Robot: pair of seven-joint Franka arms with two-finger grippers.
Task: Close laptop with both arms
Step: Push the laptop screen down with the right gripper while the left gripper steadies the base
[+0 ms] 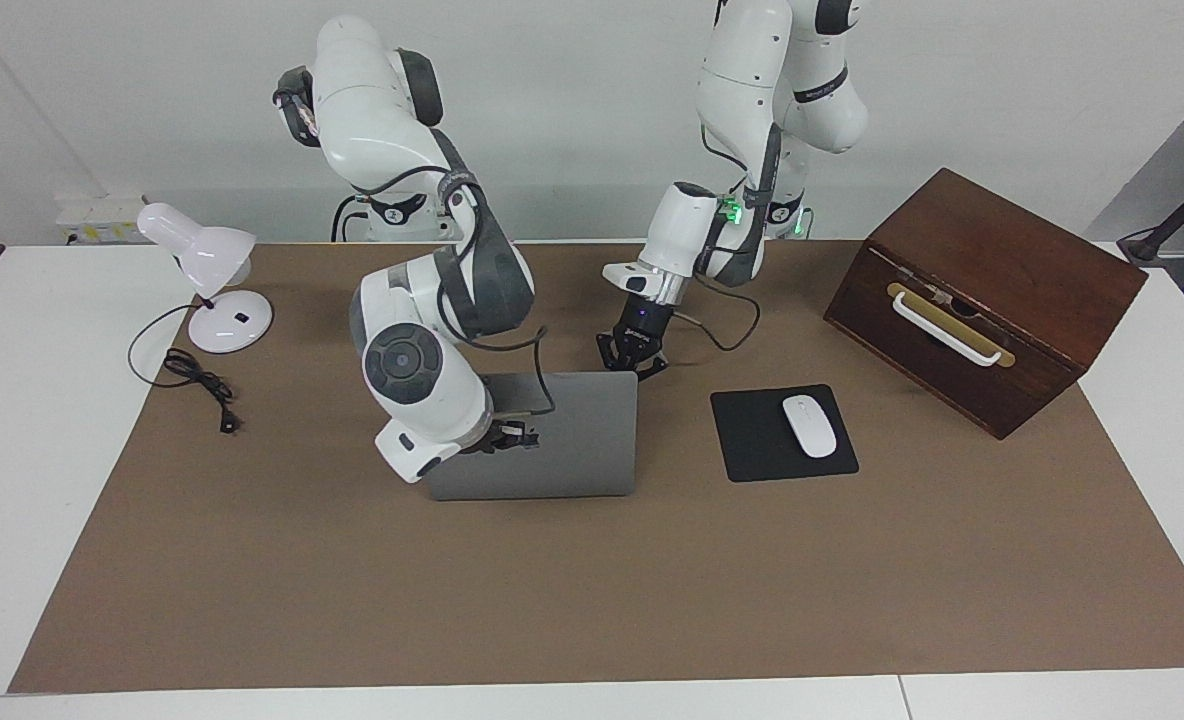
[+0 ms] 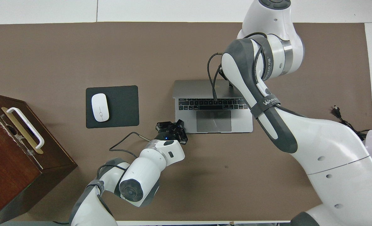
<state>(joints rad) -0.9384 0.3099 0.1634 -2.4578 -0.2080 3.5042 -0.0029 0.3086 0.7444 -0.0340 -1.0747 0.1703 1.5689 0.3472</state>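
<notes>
While the thin silver-grey metal laptop (image 1: 552, 440) lies mid-table beside the black mouse pad (image 1: 752, 440), its lid tilts low over the keys. The right gripper (image 1: 507, 437) rests on the lid, finger state indiscernible. The left gripper (image 1: 632, 352), fingers apart, stands at the base corner nearest the robots.

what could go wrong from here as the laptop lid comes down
The right end effector presses on the half-lowered lid of the laptop. Its cable hangs over the keyboard and might get pinched as the lid shuts.

The left end effector sits at the laptop's corner nearest the robots, toward the mouse pad. If it does not really hold the base, the push could slide the laptop along the mat.
</notes>
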